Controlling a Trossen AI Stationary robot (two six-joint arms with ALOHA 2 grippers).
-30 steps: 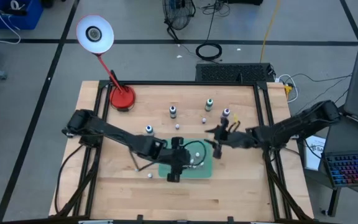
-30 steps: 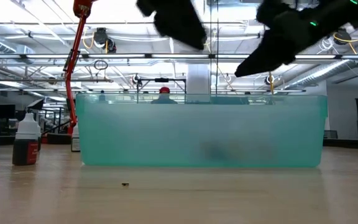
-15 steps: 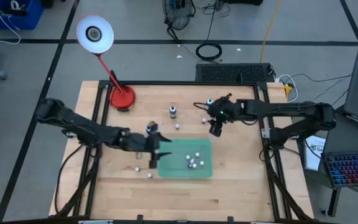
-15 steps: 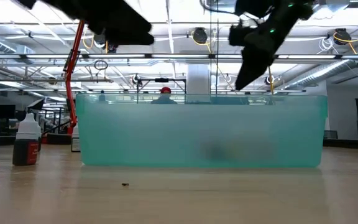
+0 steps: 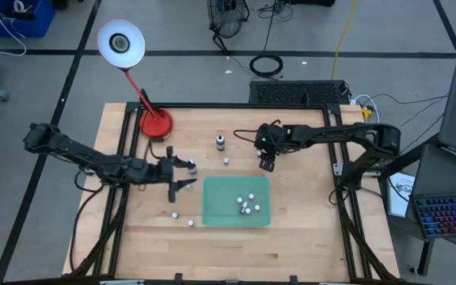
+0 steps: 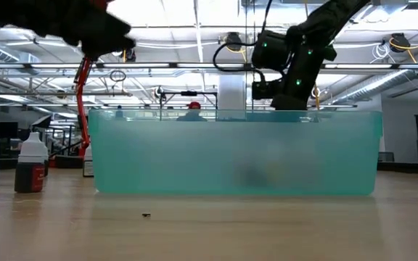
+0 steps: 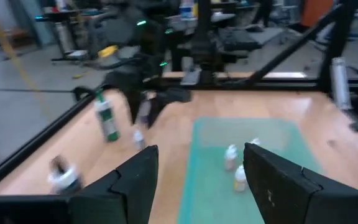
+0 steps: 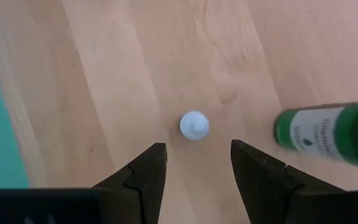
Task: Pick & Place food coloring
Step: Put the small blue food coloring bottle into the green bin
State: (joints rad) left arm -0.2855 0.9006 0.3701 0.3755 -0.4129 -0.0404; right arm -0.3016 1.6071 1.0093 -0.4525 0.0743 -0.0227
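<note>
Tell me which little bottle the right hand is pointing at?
The white-capped bottle standing on bare wood, centred just ahead of the open right hand. The green-labelled bottle sits off to one side, not lined up with it.

Table (image 5: 291, 237): pale wood planks, matt, smooth. Tray (image 6: 231, 152): frosted translucent green plastic, slight sheen. Bottles (image 5: 247, 206): plastic, white caps; one bottle (image 8: 328, 132) glossy green with paper label. Lamp base (image 5: 156, 123): glossy red. Fingers (image 8: 263, 180): matt black plastic.

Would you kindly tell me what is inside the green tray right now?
The green plastic tray holds a few small white-capped bottles clustered near its middle. Their body colours cannot be made out from above, and the tray's frosted wall hides them in the low view.
</note>
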